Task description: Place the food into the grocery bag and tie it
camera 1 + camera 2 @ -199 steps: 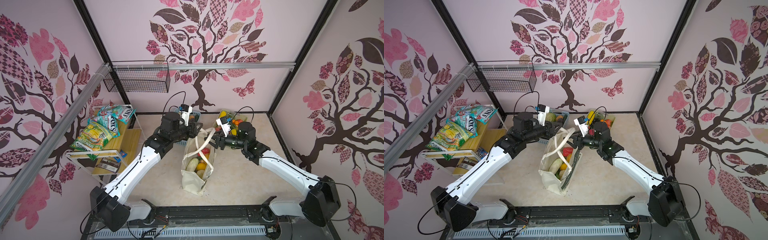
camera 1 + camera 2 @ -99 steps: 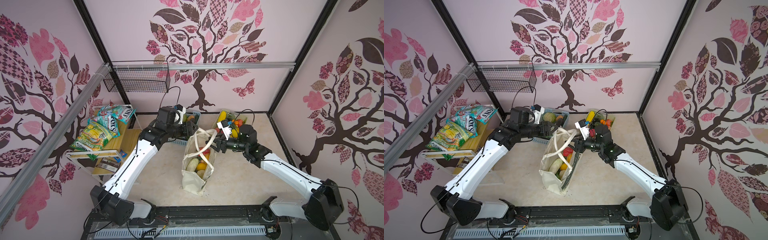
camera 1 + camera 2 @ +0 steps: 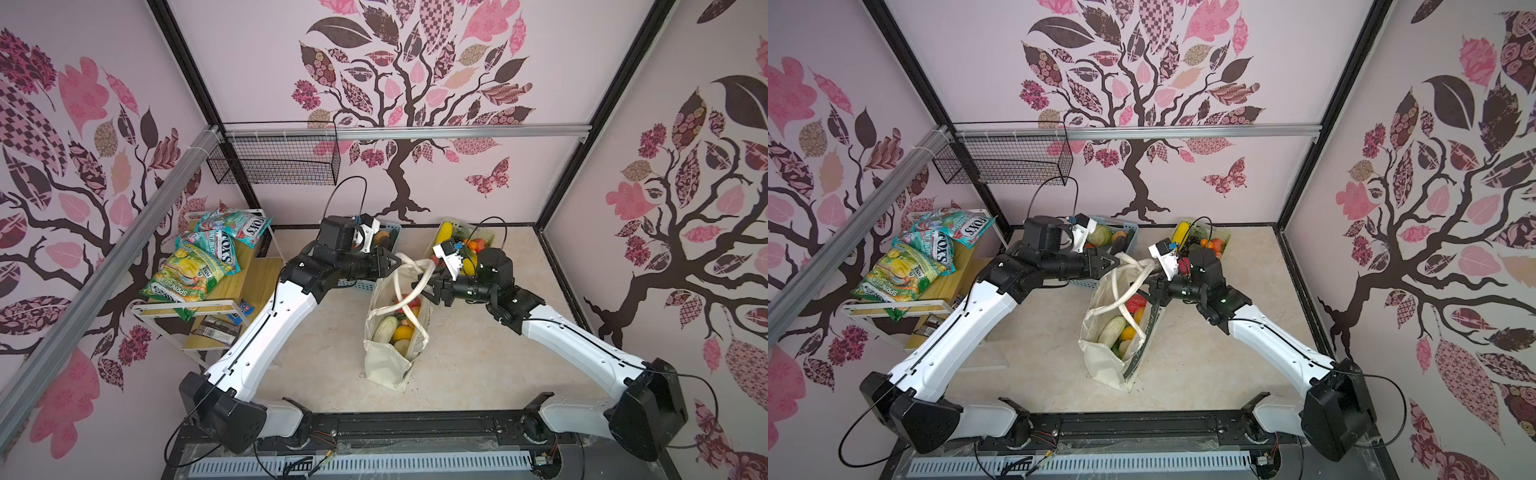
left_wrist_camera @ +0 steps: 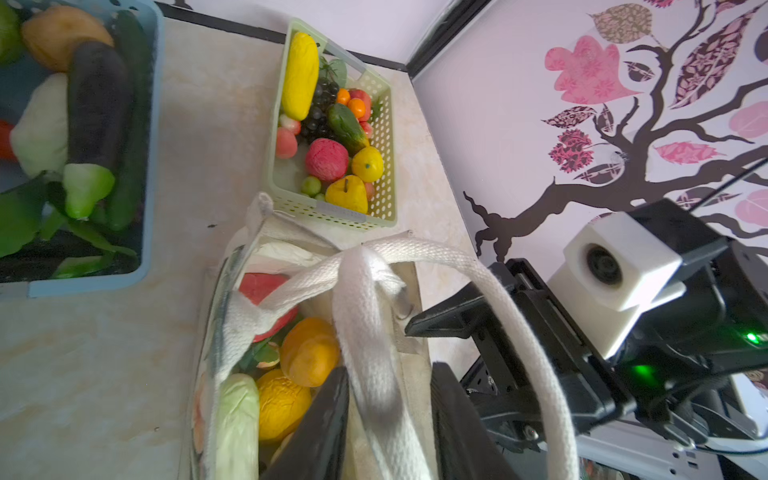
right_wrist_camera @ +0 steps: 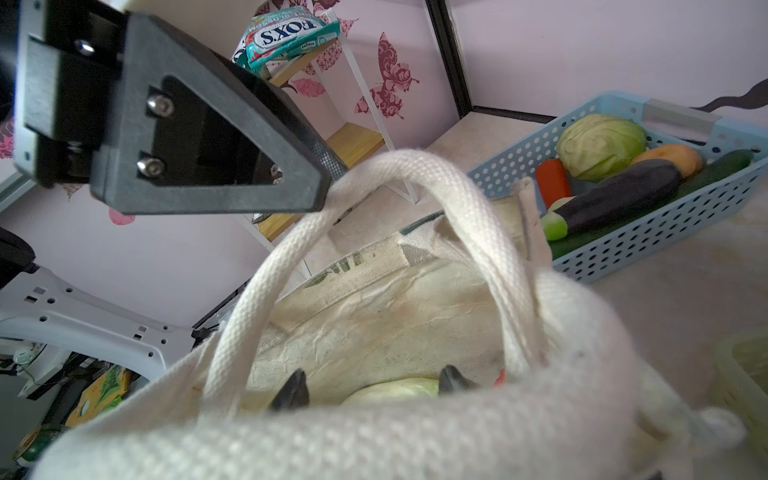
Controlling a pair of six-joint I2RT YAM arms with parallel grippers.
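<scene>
The cream grocery bag [image 3: 386, 365] [image 3: 1100, 361] stands mid-floor with its mouth open. Food [image 3: 401, 332] [image 4: 309, 351] lies inside it: orange, yellow, red and pale green pieces. Its two straps [image 3: 415, 266] [image 4: 361, 291] cross above the mouth. My left gripper [image 3: 397, 262] [image 4: 388, 374] is at the bag's far rim, shut on one strap that runs between its fingers. My right gripper [image 3: 426, 289] [image 5: 372, 386] hangs over the mouth from the right. Its jaws stand apart, and the other strap [image 5: 436, 178] loops over it.
A blue basket [image 4: 153, 124] [image 3: 1133, 232] of vegetables sits behind the bag, under my left arm. A pale green basket [image 4: 332, 212] [image 3: 486, 237] of fruit is at the far right. A shelf with snack packets [image 3: 199, 266] stands at left, and a wire basket [image 3: 274, 162] hangs on the wall.
My left arm shifted only a little and its jaws closed slightly around the strap. The strap loop stays about as wide between the two grippers. The right gripper barely moved.
</scene>
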